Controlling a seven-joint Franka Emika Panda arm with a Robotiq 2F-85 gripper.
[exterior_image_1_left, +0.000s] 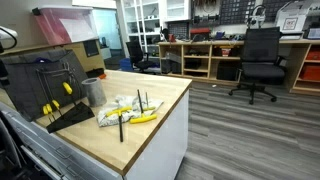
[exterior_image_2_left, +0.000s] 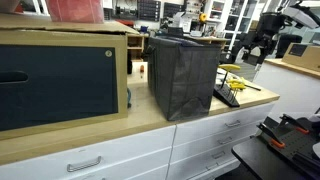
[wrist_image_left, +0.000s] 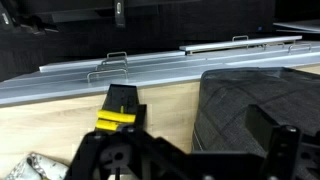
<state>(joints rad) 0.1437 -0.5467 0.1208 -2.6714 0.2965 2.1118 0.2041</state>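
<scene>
Wrist view shows the black gripper (wrist_image_left: 190, 152), jaws apart and empty, above a yellow-and-black handled tool (wrist_image_left: 120, 110) lying on the pale wooden countertop (wrist_image_left: 50, 125) beside a dark fabric bin (wrist_image_left: 255, 100). Nothing is grasped yet; the tool looks untouched.

Wrist cam: the gripper (wrist_image_left: 190, 158) is blurry and chopped off at 6 o'clock. It covers the near end of the yellow tool (wrist_image_left: 118, 110). The cloth (wrist_image_left: 30, 165) is just a sliver at 7 o'clock, and the bag (wrist_image_left: 260, 100) runs off at 3. In an exterior view the yellow bits (exterior_image_2_left: 232, 69) are small but can be told apart.
</scene>
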